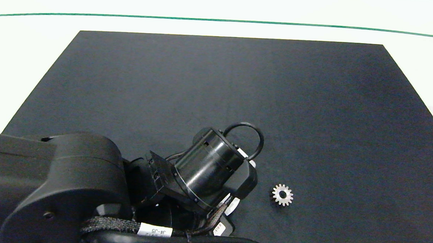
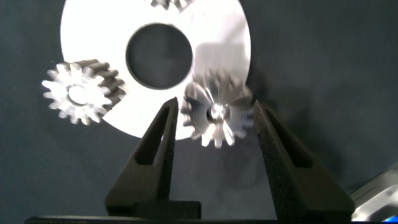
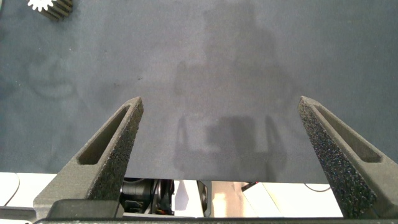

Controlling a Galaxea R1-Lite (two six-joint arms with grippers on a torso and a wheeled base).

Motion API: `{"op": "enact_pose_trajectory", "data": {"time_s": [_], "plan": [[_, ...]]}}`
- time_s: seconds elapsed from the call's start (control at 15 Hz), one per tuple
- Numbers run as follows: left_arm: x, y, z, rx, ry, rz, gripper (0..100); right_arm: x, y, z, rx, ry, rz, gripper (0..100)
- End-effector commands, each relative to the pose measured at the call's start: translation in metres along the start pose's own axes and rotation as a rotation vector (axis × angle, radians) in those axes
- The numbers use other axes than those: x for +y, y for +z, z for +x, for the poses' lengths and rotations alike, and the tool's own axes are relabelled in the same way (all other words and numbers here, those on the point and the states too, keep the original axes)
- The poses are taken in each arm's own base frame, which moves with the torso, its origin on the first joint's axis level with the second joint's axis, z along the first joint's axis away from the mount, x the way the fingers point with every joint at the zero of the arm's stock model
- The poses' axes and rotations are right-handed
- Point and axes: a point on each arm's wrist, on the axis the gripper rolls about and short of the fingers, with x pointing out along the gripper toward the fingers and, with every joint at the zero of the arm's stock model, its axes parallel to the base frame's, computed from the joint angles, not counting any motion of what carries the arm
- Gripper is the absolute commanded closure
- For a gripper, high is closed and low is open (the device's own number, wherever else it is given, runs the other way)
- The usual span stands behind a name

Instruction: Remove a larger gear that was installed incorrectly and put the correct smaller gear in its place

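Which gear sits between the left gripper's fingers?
The gear on the disc's edge, framed by the open left gripper; the other gear sits off to one side.

smaller gear [image 1: 282, 194] on mat [image 1: 240, 93], right of left arm [image 1: 66, 187]

My left arm [image 1: 84, 188] comes in from the left edge and fills the lower left, its wrist tilted over the dark mat [image 1: 225, 99]. The arm hides whatever lies under it, fingers included. A looped black cable [image 1: 255, 133] arcs above the wrist. Just beside the wrist, on its right and apart from it, a silver gear [image 1: 282, 194] with stubby teeth and a dark centre hole lies flat on the mat. A green line [image 1: 222, 21] crosses the white table [image 1: 18, 49] beyond the mat.
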Motion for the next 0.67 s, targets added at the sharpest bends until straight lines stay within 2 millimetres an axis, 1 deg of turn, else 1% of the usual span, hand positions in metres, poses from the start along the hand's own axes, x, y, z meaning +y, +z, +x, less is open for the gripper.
{"op": "enact_pose_trajectory", "data": {"time_s": [0.07, 0.13, 0.27, 0.4, 0.47, 0.6, 0.67], "plan": [[0.010, 0.010, -0.022, -0.099, 0.001, -0.088, 0, 0.000, -0.001, -0.002, -0.010, 0.003, -0.002, 0], [0.016, 0.008, -0.035, -0.126, 0.000, -0.105, 0, 0.000, -0.001, -0.002, -0.015, 0.004, -0.002, 0], [0.021, -0.010, -0.052, -0.149, -0.014, -0.170, 0, 0.000, -0.003, -0.001, -0.004, 0.005, -0.004, 0], [0.016, -0.029, -0.044, -0.169, -0.019, -0.174, 0, 0.000, -0.007, -0.002, -0.013, 0.012, -0.013, 0], [0.008, -0.036, -0.037, -0.201, -0.038, -0.167, 0, -0.001, -0.008, -0.003, -0.019, 0.015, -0.016, 0], [-0.002, -0.037, -0.023, -0.299, -0.059, -0.161, 0, -0.001, -0.009, -0.003, -0.018, 0.021, -0.018, 0], [-0.005, -0.040, -0.020, -0.288, -0.060, -0.148, 0, -0.001, -0.009, -0.003, -0.017, 0.021, -0.018, 0]]}}
